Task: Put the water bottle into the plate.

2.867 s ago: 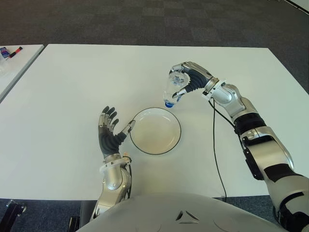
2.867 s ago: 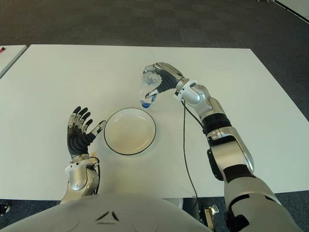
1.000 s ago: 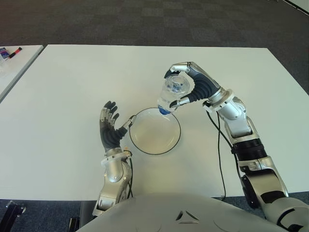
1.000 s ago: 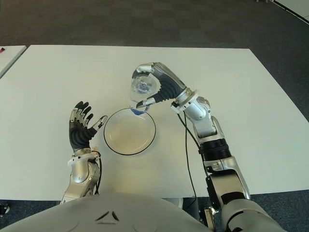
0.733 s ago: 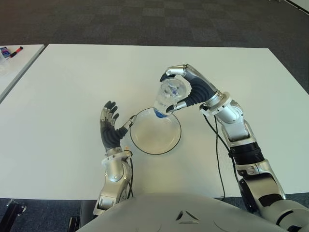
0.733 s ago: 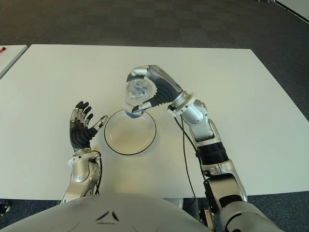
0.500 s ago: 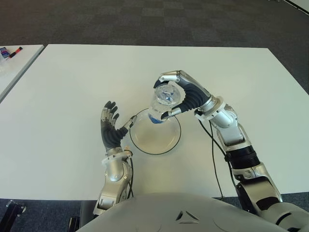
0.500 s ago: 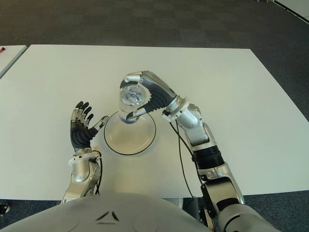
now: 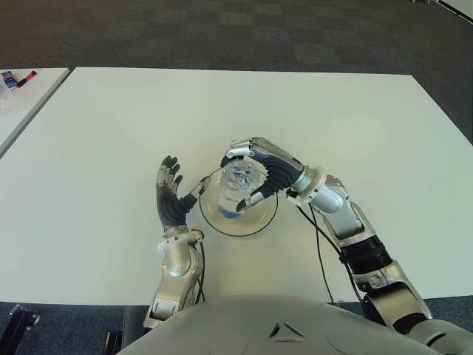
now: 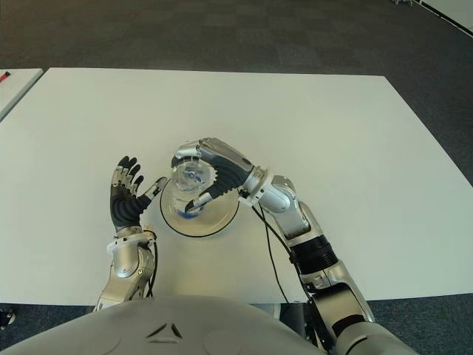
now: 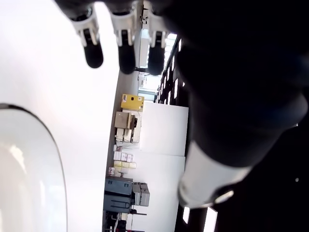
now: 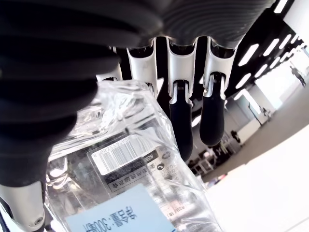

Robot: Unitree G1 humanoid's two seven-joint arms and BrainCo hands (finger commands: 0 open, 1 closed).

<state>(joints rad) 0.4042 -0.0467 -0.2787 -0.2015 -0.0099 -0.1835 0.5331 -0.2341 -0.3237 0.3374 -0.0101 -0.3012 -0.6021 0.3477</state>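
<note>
A clear plastic water bottle (image 9: pixel 235 191) with a blue cap hangs cap-down over the white, dark-rimmed plate (image 9: pixel 255 224) in the middle of the table. My right hand (image 9: pixel 245 176) is shut on the bottle, fingers curled over its base and thumb under its side. In the right wrist view the fingers (image 12: pixel 183 121) press on the crinkled bottle (image 12: pixel 130 179) and its label. Whether the cap touches the plate I cannot tell. My left hand (image 9: pixel 177 194) stands open just left of the plate, palm turned toward it; its wrist view shows the plate's rim (image 11: pixel 46 140).
The white table (image 9: pixel 111 126) stretches wide around the plate. A black cable (image 9: pixel 322 244) runs from my right wrist toward the near edge. A second table (image 9: pixel 22 100) with pens stands at the far left. Dark carpet lies beyond.
My right hand has carried the bottle from behind the plate's right rim leftward and toward me, so it now hangs over the plate. The left hand has barely moved.
</note>
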